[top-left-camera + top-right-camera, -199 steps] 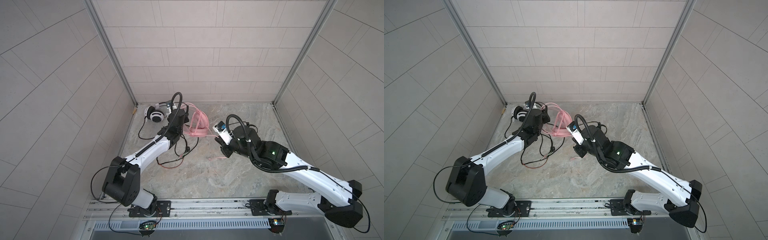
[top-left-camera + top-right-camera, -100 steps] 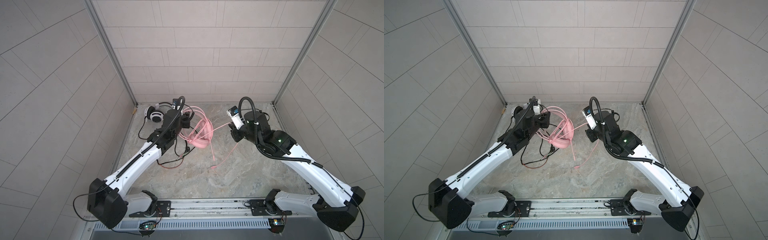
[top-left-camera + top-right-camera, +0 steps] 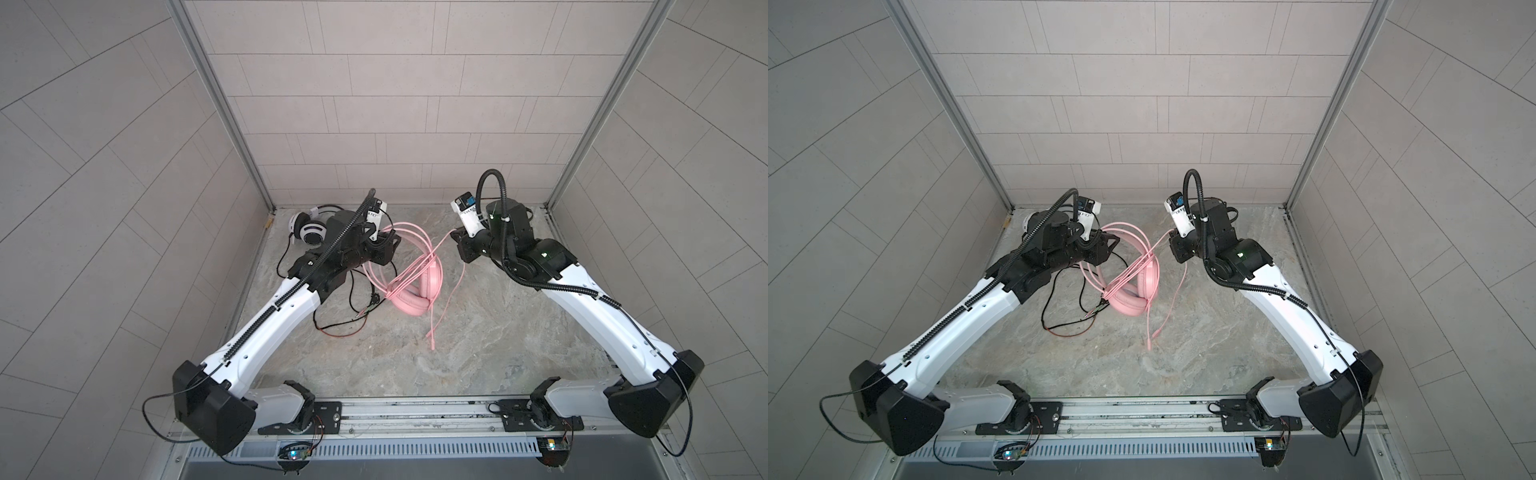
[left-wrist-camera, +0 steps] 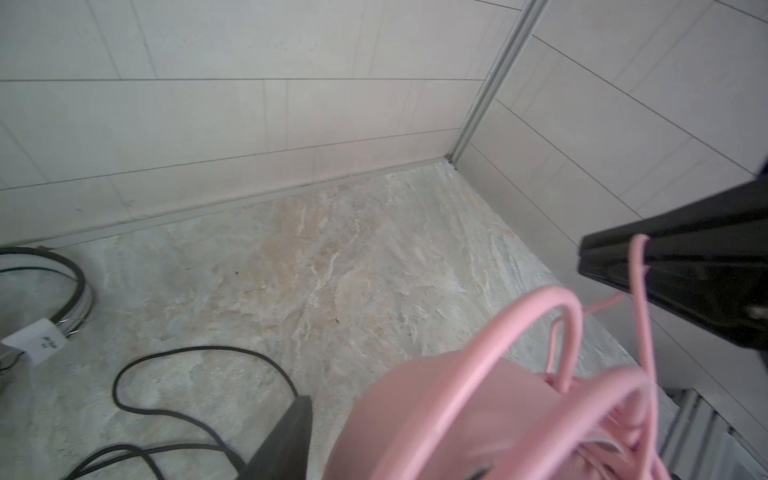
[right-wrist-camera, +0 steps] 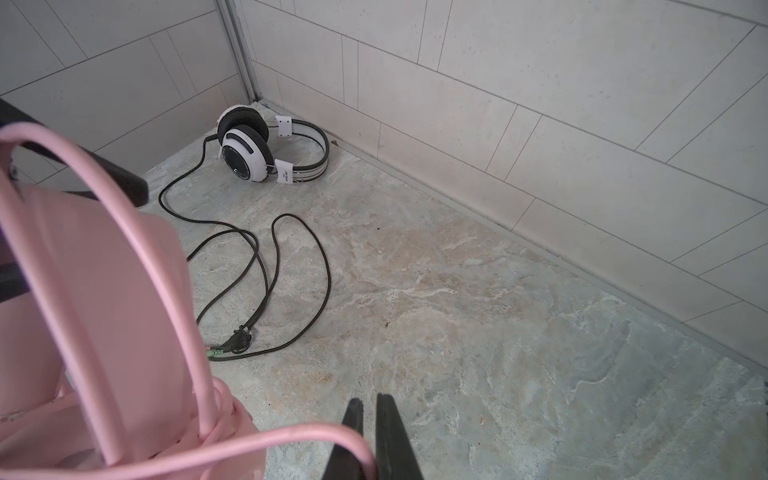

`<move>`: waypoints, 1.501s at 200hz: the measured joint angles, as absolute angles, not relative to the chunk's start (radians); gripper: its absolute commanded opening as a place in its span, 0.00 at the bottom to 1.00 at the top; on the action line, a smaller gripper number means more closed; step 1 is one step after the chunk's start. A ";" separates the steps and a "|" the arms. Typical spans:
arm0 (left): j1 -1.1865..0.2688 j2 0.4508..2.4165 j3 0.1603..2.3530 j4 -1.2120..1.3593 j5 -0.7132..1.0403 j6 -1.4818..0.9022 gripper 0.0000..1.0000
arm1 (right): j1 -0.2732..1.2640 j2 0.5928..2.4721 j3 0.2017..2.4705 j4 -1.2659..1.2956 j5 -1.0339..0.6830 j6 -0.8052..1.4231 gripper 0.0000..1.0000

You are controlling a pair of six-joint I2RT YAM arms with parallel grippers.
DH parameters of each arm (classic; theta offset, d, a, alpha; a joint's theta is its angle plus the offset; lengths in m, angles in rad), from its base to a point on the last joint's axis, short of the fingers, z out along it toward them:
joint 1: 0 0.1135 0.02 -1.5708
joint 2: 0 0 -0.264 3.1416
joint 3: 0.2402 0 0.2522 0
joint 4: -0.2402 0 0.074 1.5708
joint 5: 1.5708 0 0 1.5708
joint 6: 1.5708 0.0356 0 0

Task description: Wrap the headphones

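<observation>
The pink headphones are in the middle, and several turns of their pink cable cross the headband. My left gripper is shut on them. An ear cup fills the space beside its one visible finger. My right gripper is shut on the pink cable, which runs taut back to the headset. The cable's loose end trails toward the front. The white-and-black headphones lie in the back left corner.
A thin black cable sprawls in loops on the stone floor, under and in front of my left arm. Tiled walls close off the back and both sides. A metal rail runs along the front.
My right gripper has pulled away to the right and toward the back wall, drawing the pink cable out. The pink headphones have dropped lower and nearer the front under my left gripper.
</observation>
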State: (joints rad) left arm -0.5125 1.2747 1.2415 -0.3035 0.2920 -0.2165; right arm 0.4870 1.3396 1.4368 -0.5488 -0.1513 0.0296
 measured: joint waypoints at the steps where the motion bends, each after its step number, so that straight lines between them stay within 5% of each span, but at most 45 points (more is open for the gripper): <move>1: -0.513 1.275 1.242 -0.303 0.295 -0.217 0.00 | 0.486 1.341 1.437 -0.549 -0.152 0.030 0.10; 139: -0.364 1.310 1.209 -0.047 0.691 -0.662 0.00 | 0.419 1.368 1.188 -0.305 -0.400 0.181 0.22; 213: -0.338 1.317 1.185 0.176 0.765 -0.921 0.00 | 0.408 1.433 1.118 -0.063 -0.522 0.312 0.35; 300: -0.303 1.317 1.184 0.319 0.776 -1.105 0.00 | 0.405 1.493 1.019 0.110 -0.577 0.400 0.36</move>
